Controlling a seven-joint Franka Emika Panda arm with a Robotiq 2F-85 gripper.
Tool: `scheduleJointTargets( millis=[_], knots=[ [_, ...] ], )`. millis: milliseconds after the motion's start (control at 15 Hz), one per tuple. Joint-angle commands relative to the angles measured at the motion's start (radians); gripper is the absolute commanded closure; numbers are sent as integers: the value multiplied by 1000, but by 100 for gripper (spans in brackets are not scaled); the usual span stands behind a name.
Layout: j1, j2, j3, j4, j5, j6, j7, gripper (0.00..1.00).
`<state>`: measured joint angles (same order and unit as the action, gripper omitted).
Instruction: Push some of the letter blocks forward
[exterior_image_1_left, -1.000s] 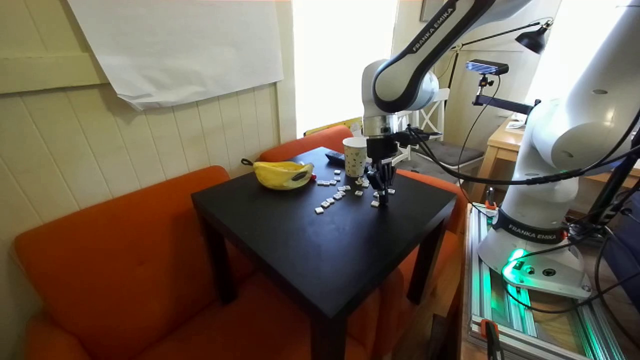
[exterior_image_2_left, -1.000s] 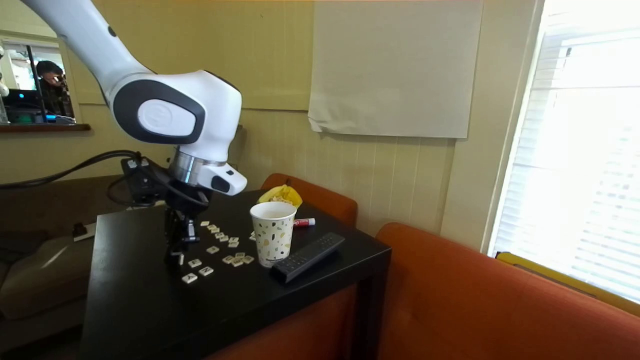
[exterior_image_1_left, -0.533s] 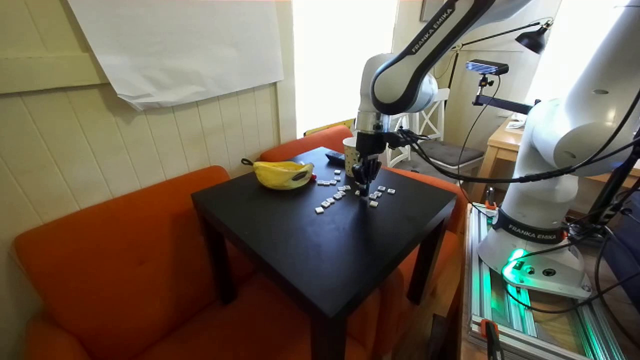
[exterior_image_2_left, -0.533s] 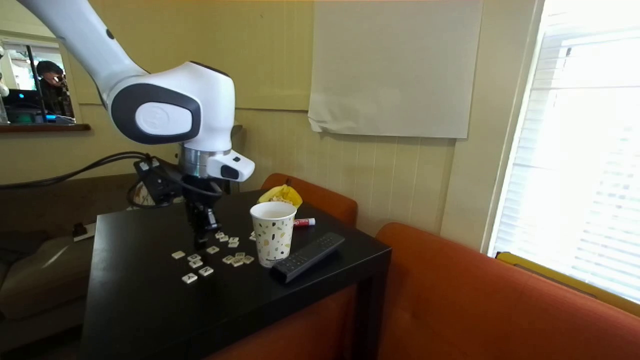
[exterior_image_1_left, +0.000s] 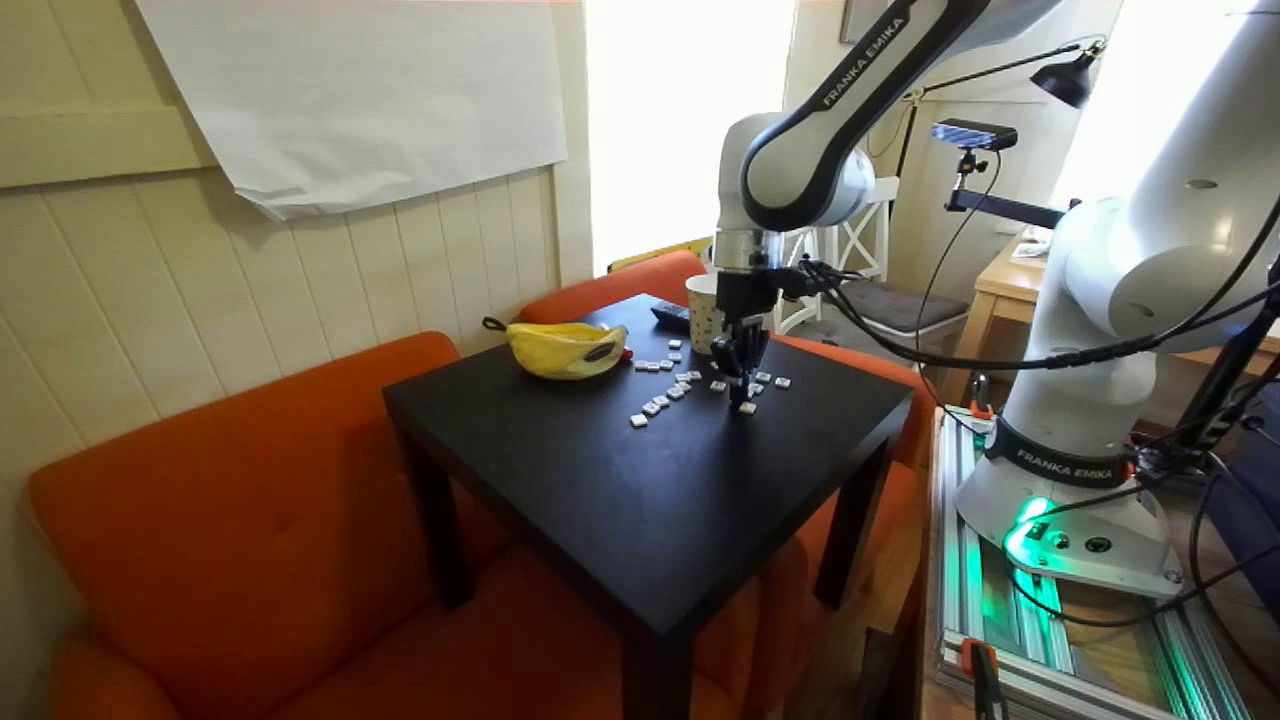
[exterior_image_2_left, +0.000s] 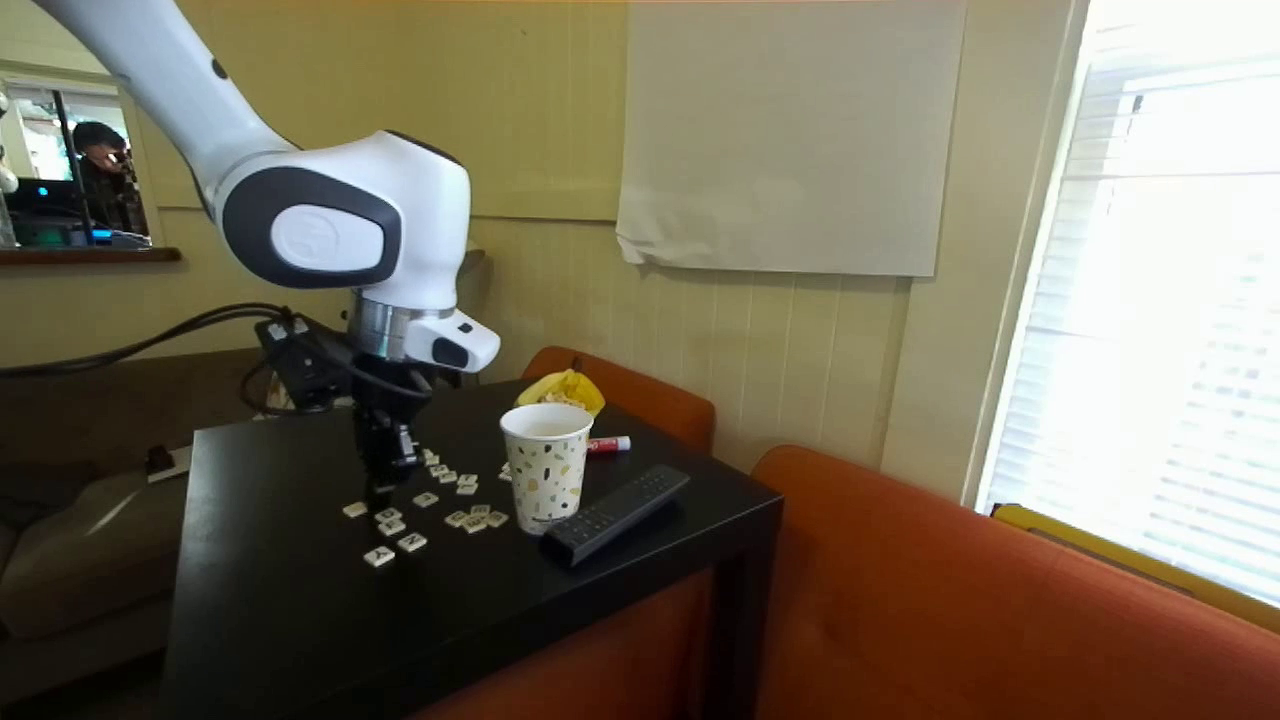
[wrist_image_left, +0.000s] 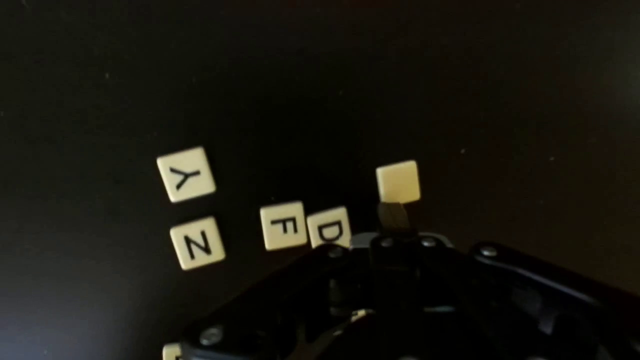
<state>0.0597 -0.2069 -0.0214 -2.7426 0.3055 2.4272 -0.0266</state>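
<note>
I see black table (exterior_image_1_left: 590, 500) | letter blocks (wrist_image_left: 186, 174) inboard of edges | banana-shaped container (exterior_image_1_left: 560, 355), red tube (exterior_image_2_left: 610, 444) near wall-side edge | cup (exterior_image_2_left: 547, 475), remote (exterior_image_2_left: 620, 512) toward window-side corner

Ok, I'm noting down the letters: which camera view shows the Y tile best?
The wrist view: the Y tile lies uncovered there, large, its letter clear though turned sideways. Both exterior views show it uncovered too, but small, its letter far harder to read.

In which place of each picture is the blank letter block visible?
In an exterior view: the blank block, right of and below centre.
In an exterior view: the blank block, left of and below centre.
In the wrist view: the blank block, right of centre, mid-height.
Shared landmark: the gripper, its tip beside the block.
</note>
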Motion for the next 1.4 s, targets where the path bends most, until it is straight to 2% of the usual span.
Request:
scheduleJointTargets(
  millis=[0, 200, 800, 1333],
  knots=[
    [-21, -47, -4, 1, -20, -141, 33, 100],
    [-37, -52, -10, 2, -20, -185, 38, 100],
    [-51, -23, 1, 1, -45, -113, 35, 100],
    [-53, 4, 12, 1, -128, -61, 57, 100]
  ],
)
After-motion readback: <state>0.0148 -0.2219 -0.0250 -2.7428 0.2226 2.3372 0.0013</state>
